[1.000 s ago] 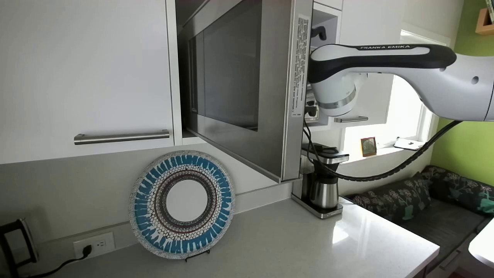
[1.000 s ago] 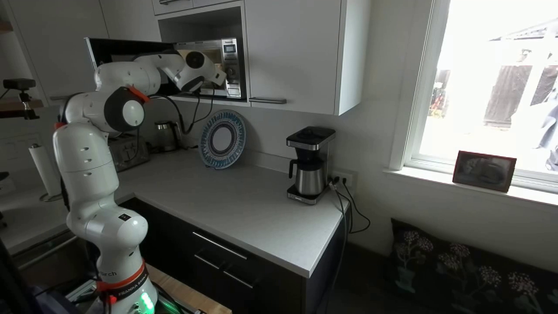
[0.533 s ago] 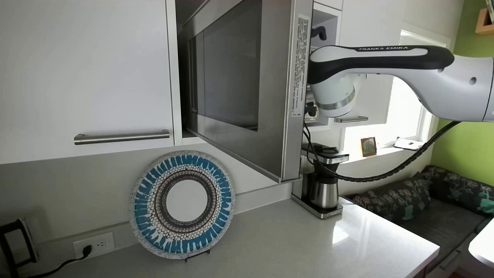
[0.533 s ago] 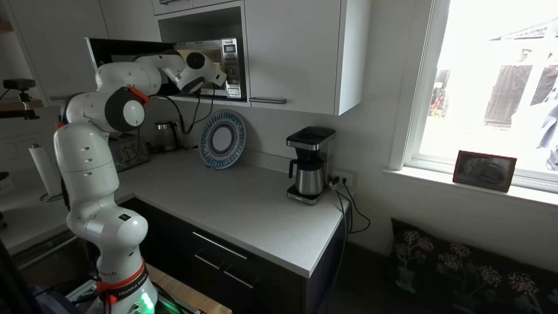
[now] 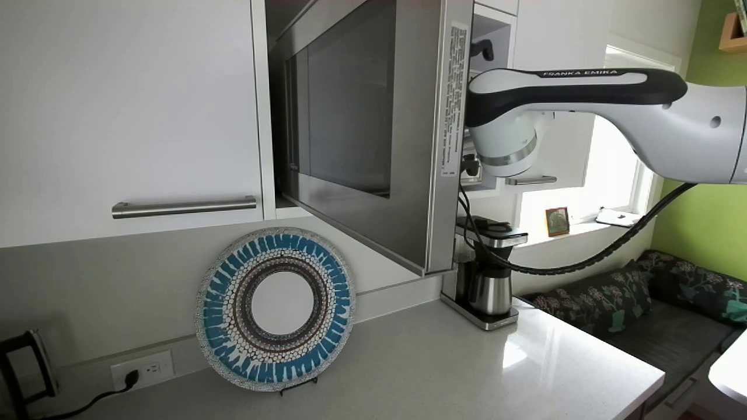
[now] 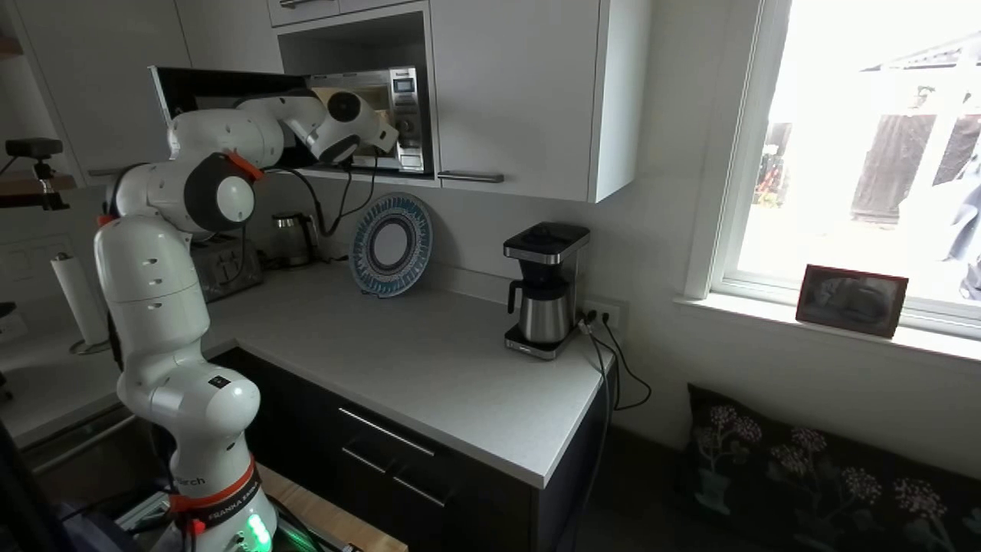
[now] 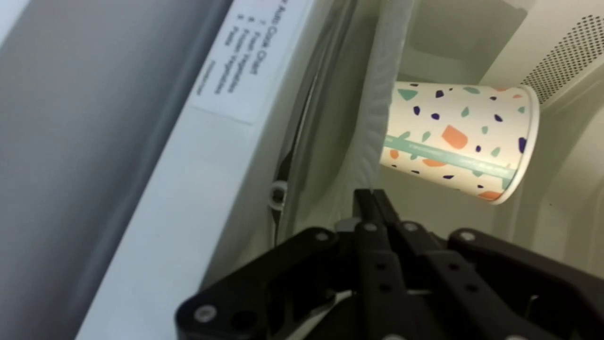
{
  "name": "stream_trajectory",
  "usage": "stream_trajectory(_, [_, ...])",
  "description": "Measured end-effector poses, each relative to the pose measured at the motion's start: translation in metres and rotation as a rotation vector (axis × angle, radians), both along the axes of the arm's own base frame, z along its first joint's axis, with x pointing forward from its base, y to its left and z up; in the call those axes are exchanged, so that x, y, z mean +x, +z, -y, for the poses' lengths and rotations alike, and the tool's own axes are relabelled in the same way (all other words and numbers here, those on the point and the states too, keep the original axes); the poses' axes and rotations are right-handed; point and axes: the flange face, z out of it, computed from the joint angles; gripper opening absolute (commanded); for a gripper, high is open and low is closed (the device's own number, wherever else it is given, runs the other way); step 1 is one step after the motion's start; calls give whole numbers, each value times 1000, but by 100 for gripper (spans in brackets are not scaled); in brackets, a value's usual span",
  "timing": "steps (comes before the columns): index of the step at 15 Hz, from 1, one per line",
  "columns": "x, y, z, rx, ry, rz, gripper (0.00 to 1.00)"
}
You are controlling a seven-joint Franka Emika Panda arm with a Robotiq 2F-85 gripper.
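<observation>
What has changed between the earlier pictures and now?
The white robot arm has shifted slightly down and left as seen in an exterior view. No earlier wrist picture shows the shut black gripper or the speckled white paper cup, so any grasp or release can't be told. Unchanged: the open silver microwave door, the round blue-and-white plate, the black-and-silver coffee maker.

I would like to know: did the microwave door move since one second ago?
No. In an exterior view, the microwave door stands as before against the cabinet handle, with no visible swing either way.
</observation>
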Motion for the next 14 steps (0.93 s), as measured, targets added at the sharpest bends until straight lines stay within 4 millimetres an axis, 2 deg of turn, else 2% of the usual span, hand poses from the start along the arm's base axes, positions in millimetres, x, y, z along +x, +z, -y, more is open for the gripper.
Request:
stream_trajectory(4, [-7,8,2,0,-5,8,0])
stream_trajectory(8, [-22,15,3,7,-14,6,0])
stream_trajectory(14, [-44,0,2,28,-37,-62,0])
